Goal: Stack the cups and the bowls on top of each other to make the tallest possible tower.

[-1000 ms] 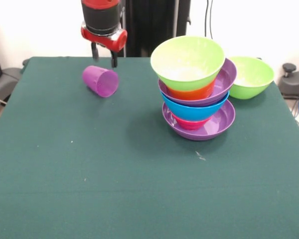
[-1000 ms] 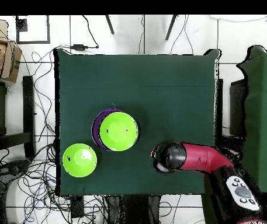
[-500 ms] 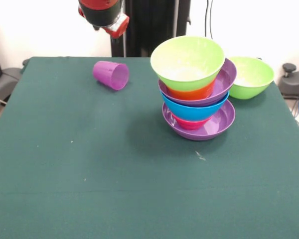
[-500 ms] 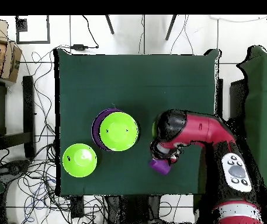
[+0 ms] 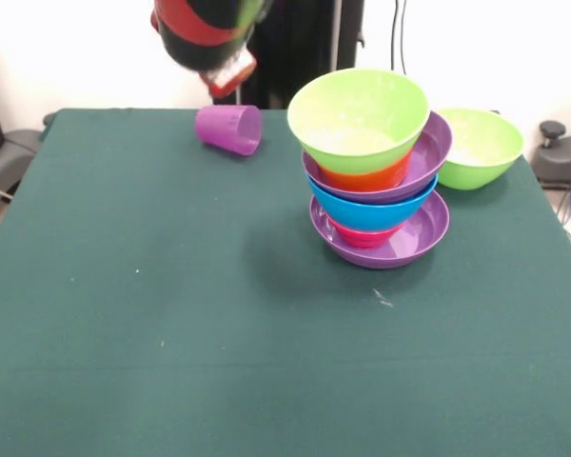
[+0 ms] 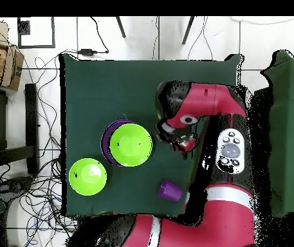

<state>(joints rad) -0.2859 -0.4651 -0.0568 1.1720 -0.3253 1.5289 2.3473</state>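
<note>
The purple cup (image 5: 228, 129) lies on its side on the green tabletop (image 5: 171, 314), near the far edge and apart from the tower (image 5: 376, 171). The tower stands with a lime green bowl (image 5: 359, 116) on top and a wide purple bowl (image 5: 409, 238) as its base, and a second lime green bowl (image 5: 480, 145) sits just beside it. The hand (image 6: 183, 141) is raised above the tabletop and holds nothing, but I cannot tell if it is open or closed.

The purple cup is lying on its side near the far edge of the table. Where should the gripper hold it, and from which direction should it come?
Probably come straight down from above and close across the tapered wall of the purple cup near its middle. It lies on its side with its open mouth turned toward the tower, so the rim cannot be pinched from above. Nothing touches the cup.
</note>
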